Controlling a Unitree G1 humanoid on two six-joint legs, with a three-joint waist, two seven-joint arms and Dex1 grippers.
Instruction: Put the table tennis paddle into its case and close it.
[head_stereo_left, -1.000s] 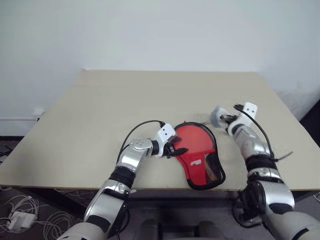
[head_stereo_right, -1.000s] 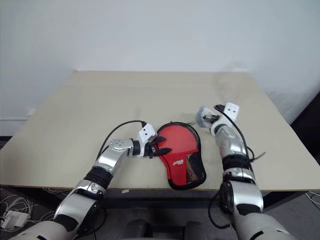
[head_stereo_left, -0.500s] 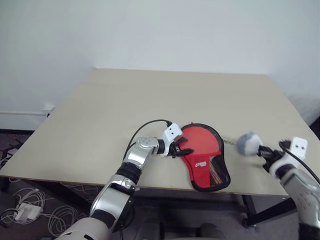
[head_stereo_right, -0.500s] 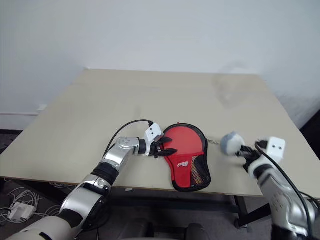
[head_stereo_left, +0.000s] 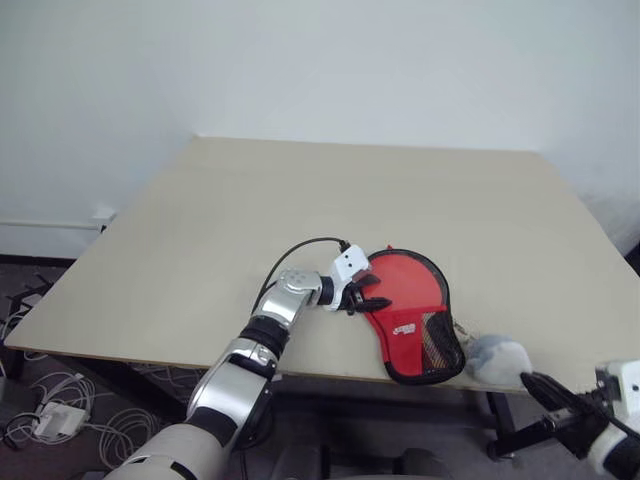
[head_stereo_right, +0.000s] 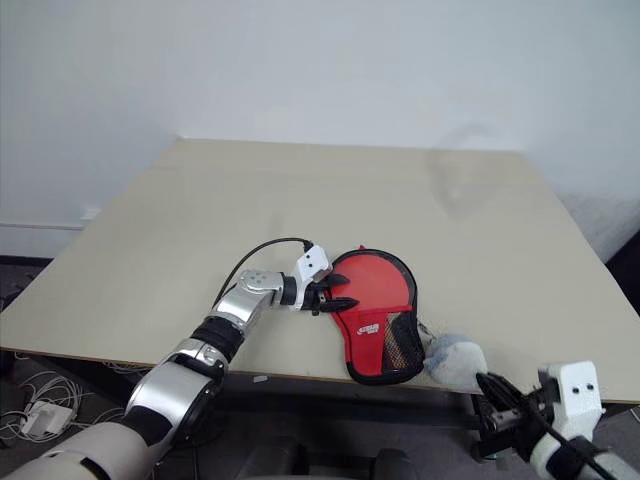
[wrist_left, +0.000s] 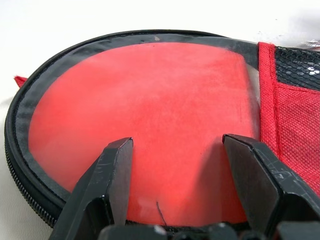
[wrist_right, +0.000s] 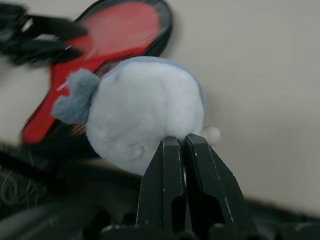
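You're looking at one case (head_stereo_left: 410, 315) lying flat near the front edge of the table (head_stereo_left: 300, 200), just right of centre in the head view. Red side is facing up, mesh pocket toward the lower right, and the zip looks to be running closed round the rim. No separate paddle is showing; I'd guess it's already inside, but can't tell for sure.

Your left gripper (head_stereo_left: 362, 297) is sitting right at the case's left rim with its fingers part open, gripping nothing. The case lies straight ahead of those jaws, with its long axis running from upper left down to lower right, across the way they're pointing.

Your right gripper (head_stereo_right: 497, 398) is hanging in the lower right, off the table's front edge, fingers pressed together on the one pale grey fluffy lump (head_stereo_right: 455, 362). So the left arm is clearly nearer the case.
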